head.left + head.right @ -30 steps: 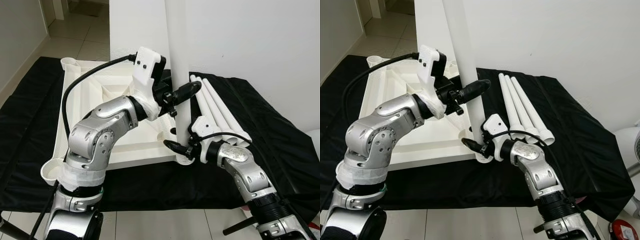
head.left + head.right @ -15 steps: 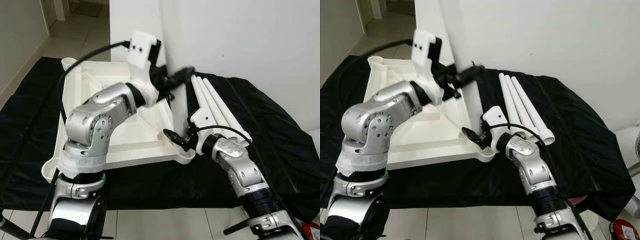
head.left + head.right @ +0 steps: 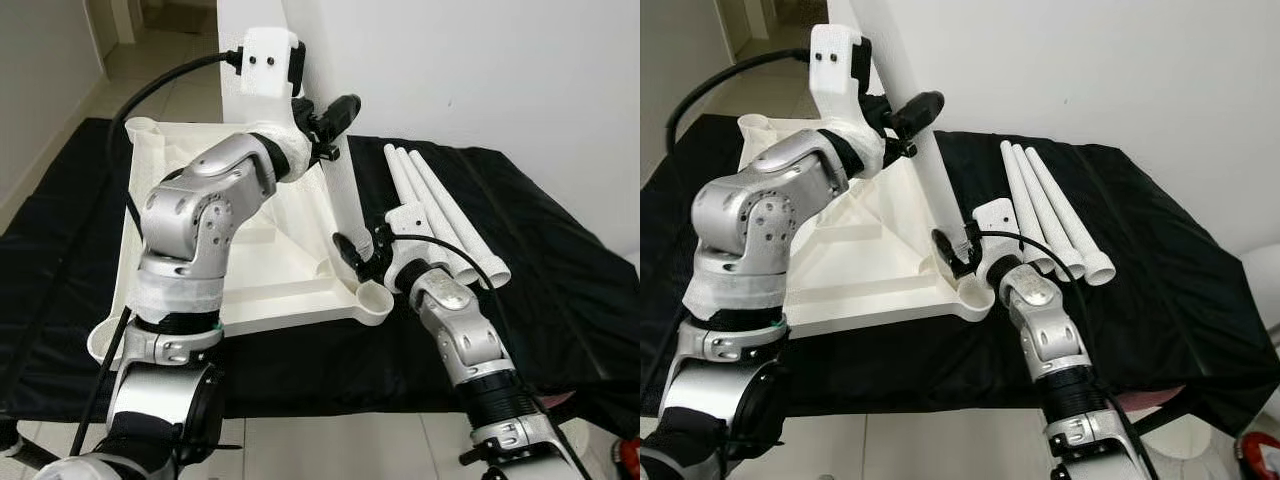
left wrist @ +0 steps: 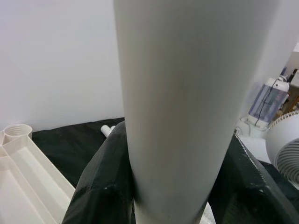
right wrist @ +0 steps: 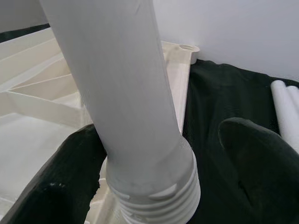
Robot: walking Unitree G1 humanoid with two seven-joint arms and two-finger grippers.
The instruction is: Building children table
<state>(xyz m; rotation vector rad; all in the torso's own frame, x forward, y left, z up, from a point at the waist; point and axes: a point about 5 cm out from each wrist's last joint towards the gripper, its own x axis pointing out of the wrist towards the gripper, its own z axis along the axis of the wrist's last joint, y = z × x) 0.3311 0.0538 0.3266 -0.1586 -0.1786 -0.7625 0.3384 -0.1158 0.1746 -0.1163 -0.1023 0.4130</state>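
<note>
The tabletop [image 3: 260, 270] is a white moulded plastic panel lying upside down on a black cloth [image 3: 560, 260], its ribbed underside facing up. Round threaded sockets stand at its corners; one socket [image 3: 376, 298] is at the near right corner, below and just beside the right end effector.

The left end effector [image 3: 335, 110] is raised above the far right part of the tabletop. Its two black fingers [image 4: 100, 182] are closed on the upper part of a leg [image 3: 340, 195], a smooth white plastic tube that runs tilted from this end effector down toward the near right corner. In the left wrist view the tube sits between the two fingers, with both touching its sides.

The right end effector [image 3: 352, 255] is at the lower end of the same leg, just above the near right corner of the tabletop. Its fingers [image 5: 56, 186] stand on either side of the tube with the jaws partly open: one finger is against the tube, the other is apart from it with a clear gap. The leg's lower end carries a wider collar with a moulded screw thread [image 5: 156, 205]; whether this thread touches the socket cannot be told.

To the right of the right end effector, three spare legs [image 3: 440, 215] lie side by side on the cloth, touching one another, their threaded ends toward the robot.
</note>
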